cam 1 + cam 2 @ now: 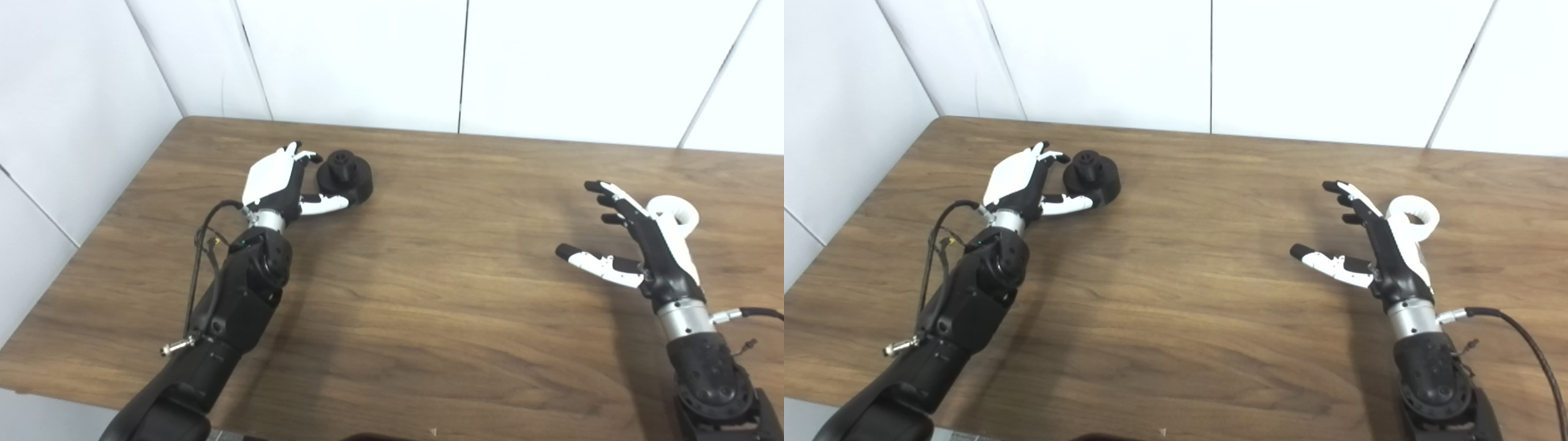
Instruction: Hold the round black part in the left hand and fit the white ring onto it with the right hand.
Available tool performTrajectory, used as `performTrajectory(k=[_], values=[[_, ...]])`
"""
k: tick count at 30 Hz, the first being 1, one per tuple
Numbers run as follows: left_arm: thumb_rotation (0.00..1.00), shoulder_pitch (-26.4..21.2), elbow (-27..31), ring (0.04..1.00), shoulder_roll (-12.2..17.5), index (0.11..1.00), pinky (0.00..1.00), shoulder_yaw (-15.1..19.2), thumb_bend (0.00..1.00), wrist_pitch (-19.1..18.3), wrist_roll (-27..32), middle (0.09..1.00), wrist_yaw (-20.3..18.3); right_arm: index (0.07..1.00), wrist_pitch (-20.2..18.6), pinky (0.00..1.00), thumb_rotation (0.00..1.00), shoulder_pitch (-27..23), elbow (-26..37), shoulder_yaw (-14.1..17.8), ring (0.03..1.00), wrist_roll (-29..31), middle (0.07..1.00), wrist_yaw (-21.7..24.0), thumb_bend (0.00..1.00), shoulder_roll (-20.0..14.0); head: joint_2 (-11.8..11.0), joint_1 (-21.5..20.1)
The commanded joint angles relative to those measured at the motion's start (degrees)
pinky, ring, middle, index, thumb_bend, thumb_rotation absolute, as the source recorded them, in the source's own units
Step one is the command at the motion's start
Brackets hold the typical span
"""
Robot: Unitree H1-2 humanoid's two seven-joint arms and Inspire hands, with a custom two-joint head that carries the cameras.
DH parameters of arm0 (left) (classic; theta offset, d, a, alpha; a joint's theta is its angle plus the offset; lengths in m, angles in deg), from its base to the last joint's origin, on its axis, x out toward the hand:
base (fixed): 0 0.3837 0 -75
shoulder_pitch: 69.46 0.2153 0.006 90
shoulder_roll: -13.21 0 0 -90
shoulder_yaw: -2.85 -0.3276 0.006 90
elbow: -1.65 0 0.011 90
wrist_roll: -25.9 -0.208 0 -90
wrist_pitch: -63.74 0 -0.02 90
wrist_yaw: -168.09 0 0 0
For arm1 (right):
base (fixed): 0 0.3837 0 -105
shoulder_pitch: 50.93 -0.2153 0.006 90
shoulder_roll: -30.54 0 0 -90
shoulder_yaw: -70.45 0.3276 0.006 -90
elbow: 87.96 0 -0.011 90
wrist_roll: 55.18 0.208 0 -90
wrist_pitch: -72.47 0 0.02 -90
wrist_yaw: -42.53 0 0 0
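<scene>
The round black part (346, 176) lies on the wooden table (441, 288) at the far left, its knob pointing up. My left hand (277, 184) is cupped beside it on its left. The fingers (309, 157) reach its upper left edge and the thumb (327, 204) lies along its near side, but the hand is not closed on it. The white ring (678, 212) rests on the table at the right, partly hidden behind my right hand (637, 245). That hand hovers just left of the ring, open, fingers spread and thumb pointing left, holding nothing.
White wall panels (367, 55) rise behind the table's far edge and along its left side. A bare stretch of wood separates the two hands. A cable (1525, 337) trails from the right wrist toward the right edge.
</scene>
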Motion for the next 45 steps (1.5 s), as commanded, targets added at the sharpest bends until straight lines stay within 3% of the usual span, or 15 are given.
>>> performTrajectory(k=[1, 14, 17, 18, 20, 22, 27, 45], values=[[0.54, -3.5, 0.1, 1.000, 1.8, 0.792, 1.00, -0.1, 1.00, 0.3, -1.1, 1.000, 0.8, 0.850, 1.7, 0.80, 0.41, -1.6, 2.4, 0.6, 0.878, 0.1, 0.912, -0.2, 0.76, -0.7, 0.1, -0.1], [0.53, -5.0, -5.4, 1.000, 0.0, 0.852, 1.00, -1.9, 1.00, 0.3, -1.4, 1.000, 3.4, 0.841, 1.2, 0.77, 0.43, -0.7, 4.1, 1.0, 0.870, -0.2, 0.907, -0.1, 0.78, -1.0, 0.7, -1.4], [0.50, -5.4, -6.8, 1.000, -0.5, 0.832, 1.00, -2.0, 1.00, 1.1, -1.0, 1.000, 4.7, 0.846, 0.7, 0.76, 0.43, -0.5, 4.7, 1.0, 0.873, -0.2, 0.912, 0.1, 0.78, -1.0, 0.9, -1.6], [0.41, -5.5, -7.4, 1.000, -0.8, 0.779, 1.00, -1.8, 1.00, 1.9, -0.6, 1.000, 5.7, 0.847, 0.7, 0.77, 0.43, -0.4, 4.8, 1.1, 0.877, -0.2, 0.912, 0.1, 0.77, -1.0, 0.9, -1.7], [0.38, -5.5, -8.6, 1.000, -1.3, 0.758, 1.00, -1.2, 1.00, 3.9, 0.2, 1.000, 8.1, 0.847, 0.6, 0.77, 0.43, -0.2, 5.1, 1.2, 0.878, -0.2, 0.912, 0.1, 0.77, -1.0, 1.0, -1.8], [0.28, -5.3, -9.5, 1.000, -1.8, 0.671, 1.00, -0.7, 0.98, 5.9, 0.9, 1.000, 10.6, 0.845, 0.2, 0.77, 0.43, 0.0, 5.4, 1.4, 0.875, -0.2, 0.911, 0.2, 0.77, -0.9, 1.0, -1.7], [0.25, -5.3, -10.6, 1.000, -2.4, 0.633, 1.00, -0.2, 0.93, 7.6, 1.7, 1.000, 13.0, 0.846, 0.5, 0.78, 0.40, 0.3, 5.2, 1.6, 0.880, 0.3, 0.913, 0.3, 0.76, -0.9, 1.1, -1.7], [0.27, -4.1, -8.5, 1.000, -2.3, 0.602, 1.00, -0.7, 0.93, 7.4, 3.8, 1.000, 10.8, 0.854, -1.4, 0.77, 0.45, -0.3, 6.1, 1.5, 0.874, -0.9, 0.917, 1.3, 0.77, -1.1, 1.7, -2.7]])
